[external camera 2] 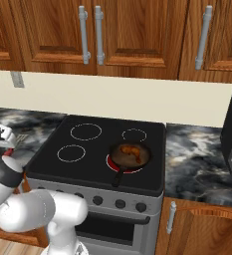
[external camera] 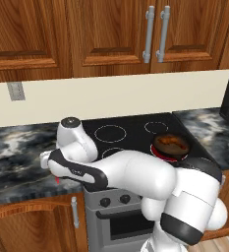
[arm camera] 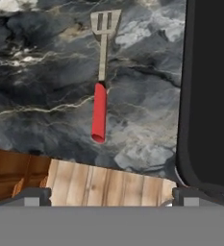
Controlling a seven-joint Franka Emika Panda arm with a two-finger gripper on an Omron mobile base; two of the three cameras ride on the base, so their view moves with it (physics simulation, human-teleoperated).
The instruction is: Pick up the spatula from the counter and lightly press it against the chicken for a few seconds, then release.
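Here, the pincer is wide open and holds nothing. It hangs over the front edge of the dark marble counter. Just ahead of it lies one spatula, flat on the counter, beside the black stove top but not touching it. Its long side runs straight away from the pincer. The red handle is the near end, and the pale blade with slots points to the back. On the stove sits one pan on a glowing red ring, with one piece of chicken inside.
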